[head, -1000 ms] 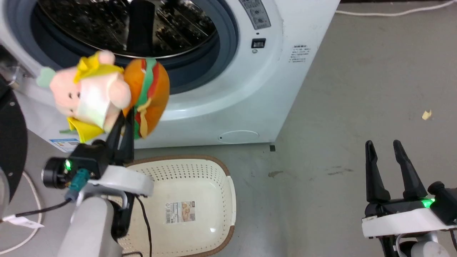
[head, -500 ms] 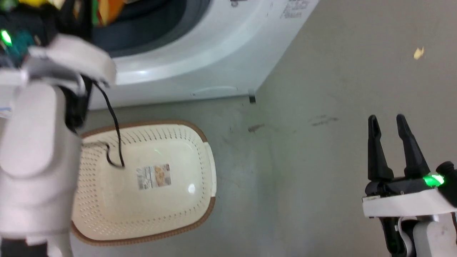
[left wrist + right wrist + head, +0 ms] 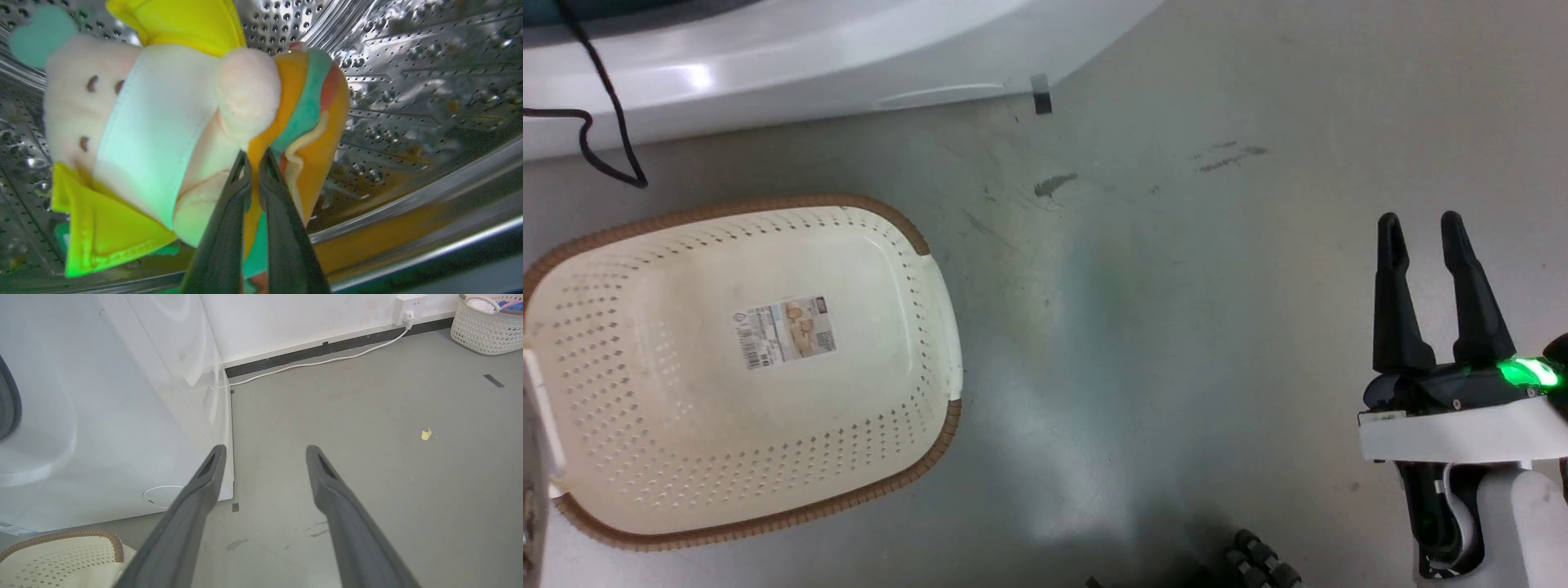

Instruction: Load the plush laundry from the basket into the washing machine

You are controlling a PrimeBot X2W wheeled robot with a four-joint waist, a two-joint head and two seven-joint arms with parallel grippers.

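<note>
Left end effector [image 3: 254, 157]: the two dark fingers are almost together, pinched on the plush laundry where the pink doll meets the orange burger.
Plush laundry [image 3: 163, 122]: one bunch made up of a peach-pink doll with a white bib, yellow pieces above and below it, and a burger with green and red layers. It is held inside the steel drum [image 3: 408, 81], with perforated metal behind and around it. I cannot tell whether it touches the drum wall.
Right end effector [image 3: 1421, 220]: open, with a clear gap between the fingers and nothing in it. It is above the floor at the lower right of the head view, well apart from the basket.
Basket [image 3: 874, 408]: cream with a brown rim, it stands on the grey floor [image 3: 1176, 327] near the foot of the washing machine. A barcode sticker [image 3: 788, 331] shows on its inside bottom.
Washing machine [image 3: 809, 57]: its white lower front runs along the top of the head view, and a black cable [image 3: 596, 147] dangles before it.
Right wrist view: a white cord [image 3: 327, 361] runs along the wall, a yellow scrap [image 3: 426, 434] lies on the floor, and a second woven basket [image 3: 486, 330] stands in the far corner.
</note>
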